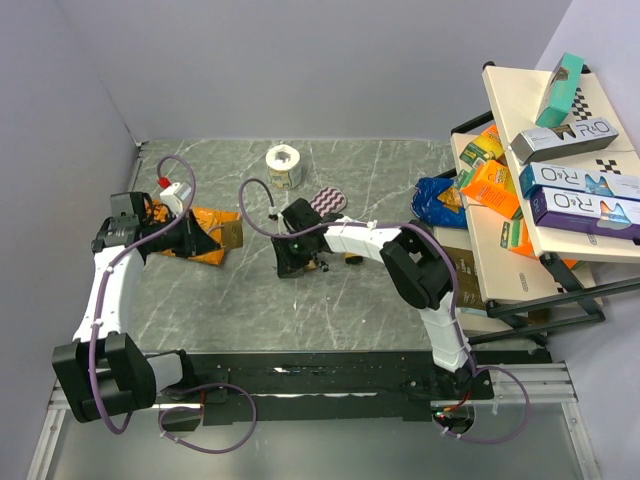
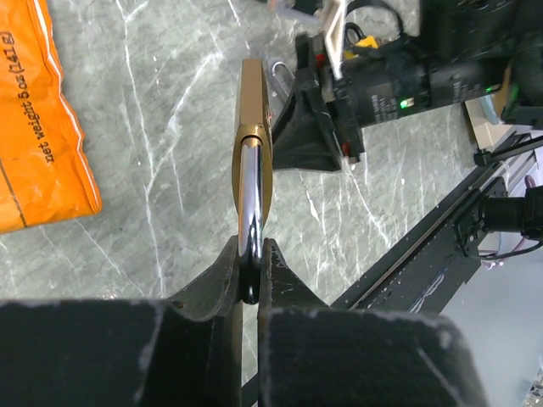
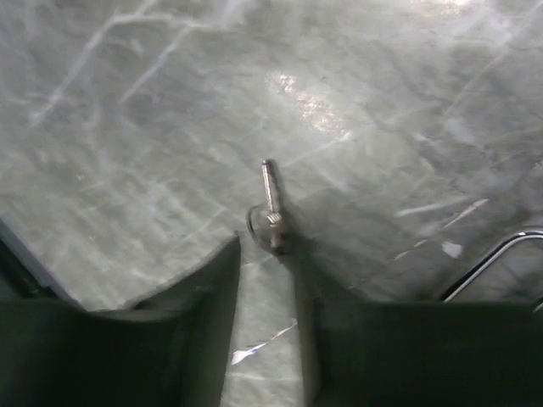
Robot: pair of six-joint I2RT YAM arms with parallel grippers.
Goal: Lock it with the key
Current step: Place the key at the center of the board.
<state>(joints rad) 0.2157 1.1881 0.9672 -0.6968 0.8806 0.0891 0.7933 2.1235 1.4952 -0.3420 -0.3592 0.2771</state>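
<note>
Noting key lying just ahead of parted, empty right gripper, long axis pointing away; padlock clenched by shackle in left gripper.

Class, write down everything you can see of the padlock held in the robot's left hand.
The padlock shows edge-on in the left wrist view: a narrow brass-coloured body and a shiny chrome-looking shackle. The left hand is shut on the shackle's bend, so the body points away from it, toward the right arm. Whether it is latched cannot be told, but it is held clear of the marbled table. Its keyhole is hidden.
</note>
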